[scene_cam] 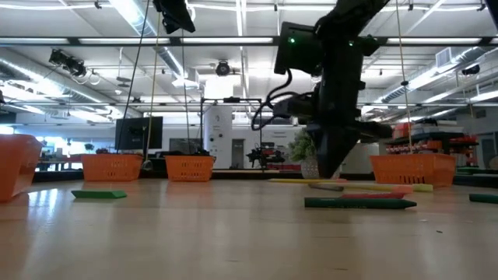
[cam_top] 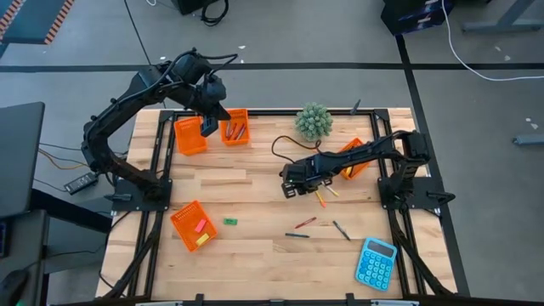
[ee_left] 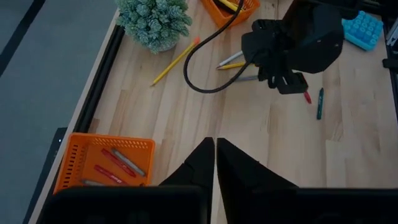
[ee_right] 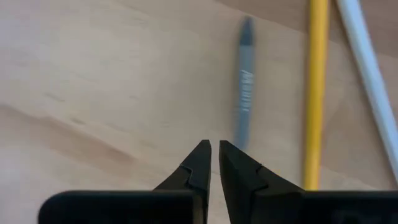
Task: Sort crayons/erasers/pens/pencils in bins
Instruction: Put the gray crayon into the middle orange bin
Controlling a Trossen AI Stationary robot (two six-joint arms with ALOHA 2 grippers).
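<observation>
One camera hangs overhead and looks straight down on the whole bench (cam_top: 255,170) and both arms. Another sits at bench-top level, facing level across the boards into the room behind. The left wrist camera rides high, looking down past its own pincer (ee_left: 215,144) onto the bench. The right wrist camera is low and very near the wood, seeing a grey crayon (ee_right: 244,99) that the left wrist view shares (ee_left: 245,78).

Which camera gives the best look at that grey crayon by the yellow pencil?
The right wrist view: the grey crayon fills the frame beside the yellow pencil, just ahead of the shut jaws. The low view shows it only edge-on; in the high view the arm hides it.
</observation>
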